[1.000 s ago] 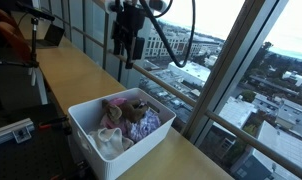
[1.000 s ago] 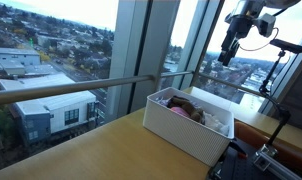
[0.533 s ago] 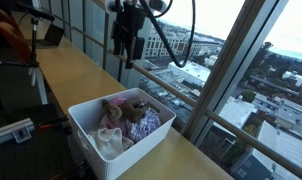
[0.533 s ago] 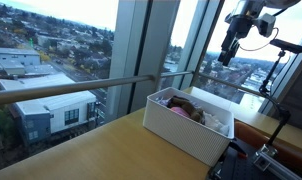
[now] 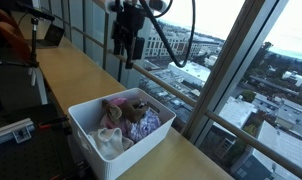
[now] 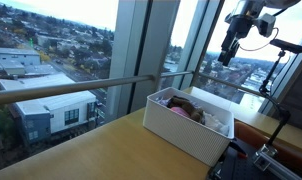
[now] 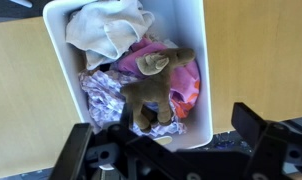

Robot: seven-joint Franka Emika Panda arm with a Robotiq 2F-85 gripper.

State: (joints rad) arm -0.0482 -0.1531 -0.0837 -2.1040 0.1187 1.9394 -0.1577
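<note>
Along the far side, window [image 5: 246, 60]: tall glass panes with a city view behind them, and a metal railing [image 6: 71, 88] running across in front.
Counter [image 5: 61, 70]: a long wooden top that runs beside the window; it carries the bin in both exterior views.
Bin [image 5: 91, 150]: a white rectangular plastic box standing upright on the counter, just beside the railing and filled with soft things.
Gripper [image 5: 124, 58]: it hangs high over the bin, well apart from it, pointing down; the jaws stand wide apart and hold nothing.
White cloth [image 7: 106, 30]: bunched at one end of the bin.
Pink cloth [image 7: 141, 52]: lies in the middle of the bin, under the toy.
Plush toy [image 7: 156, 85]: a brown stuffed animal lying on top of the pink cloth, straight below the gripper in the wrist view.
</note>
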